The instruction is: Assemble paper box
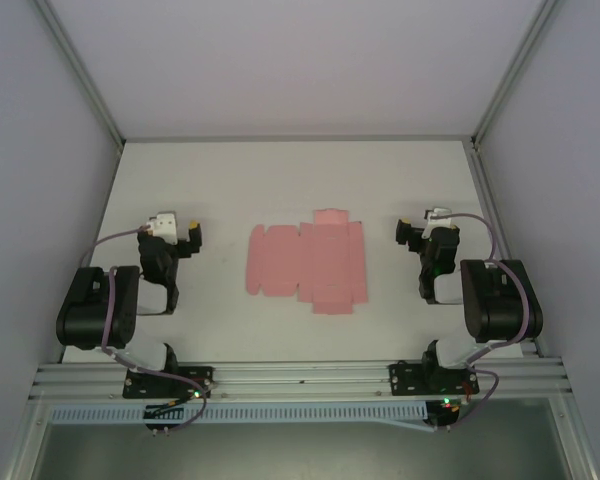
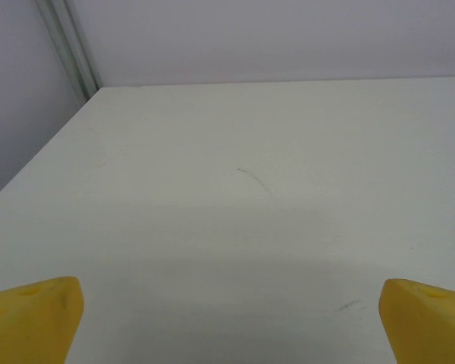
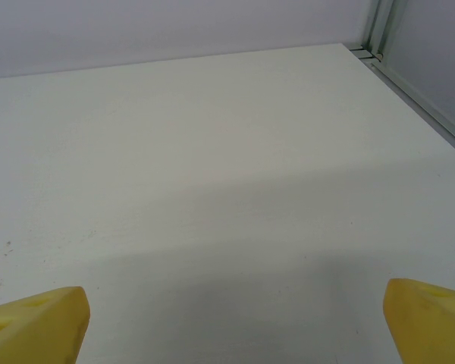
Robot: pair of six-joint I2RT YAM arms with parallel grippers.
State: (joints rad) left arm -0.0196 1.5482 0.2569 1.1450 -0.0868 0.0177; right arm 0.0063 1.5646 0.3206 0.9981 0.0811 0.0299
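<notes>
Midway across the white table (image 1: 280, 180), between the two arms, the paper box (image 1: 307, 262) lies as a flat, unfolded pale-pink die-cut sheet, with short flaps jutting toward the far and near edges (its crease lines are faint from overhead and hard to count). The left gripper (image 1: 192, 238) sits toward the table's left edge and the right gripper (image 1: 405, 232) toward its right edge, each well apart from the sheet. In the wrist views the left gripper's yellow fingertips (image 2: 32, 318) and the right gripper's fingertips (image 3: 38, 322) are cut off at the bottom corners, so just their inner ends can be made out. They stand wide apart with bare tabletop between them: both grippers are spread open and empty. Faint scuff marks (image 2: 254, 180) cross the surface ahead of the left one.
</notes>
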